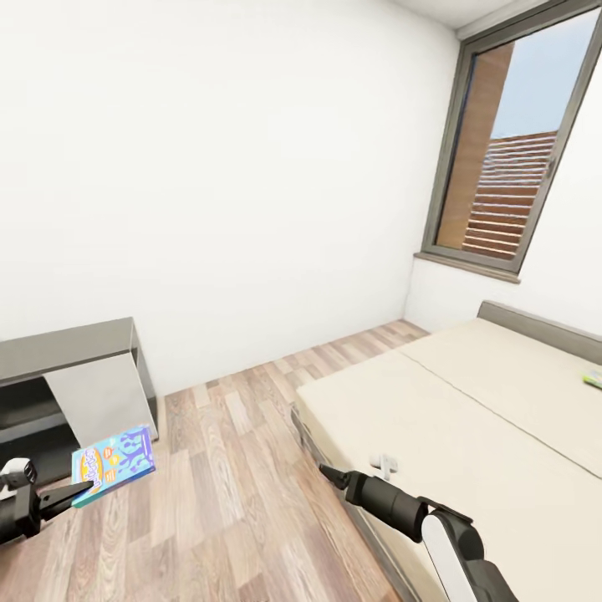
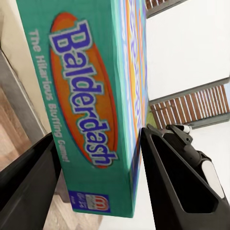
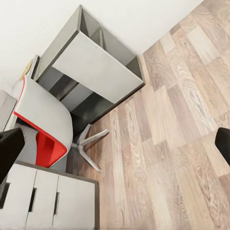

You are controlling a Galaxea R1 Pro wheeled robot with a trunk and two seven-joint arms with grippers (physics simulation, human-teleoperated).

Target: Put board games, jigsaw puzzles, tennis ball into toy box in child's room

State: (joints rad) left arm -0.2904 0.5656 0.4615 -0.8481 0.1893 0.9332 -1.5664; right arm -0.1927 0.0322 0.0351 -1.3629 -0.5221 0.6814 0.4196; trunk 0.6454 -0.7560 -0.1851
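I have the left gripper (image 1: 71, 495) at the lower left of the head view, its fingers (image 2: 28, 187) closed on the broad faces of 1 board game (image 1: 114, 464), the mostly blue box whose teal side panel reads "Balderdash" in the left wrist view. The box stands tilted out past the fingertips, held only near 1 end, so most of it hangs free. The right gripper (image 1: 324, 473) sits at lower centre, just at the near corner of the bed (image 1: 468, 418); in the right wrist view its 2 dark fingertips (image 3: 10, 148) stand at opposite edges of the picture with floor and furniture between them, so I read it as wide open and holding nothing. A second board game (image 1: 594, 379), greenish, lies on the mattress at the far right edge of the head view, well apart from both arms. The toy box is not in these pictures, so I judge I am in transit with 1 game and the drop-off is still ahead. My worry is the grip: with so much of the box cantilevered, a quick turn of the base could let it pivot or slide out. The dark grey cabinet (image 1: 75, 368) at left is well beyond the carried box, so swinging round should not clip it and knock the game loose.
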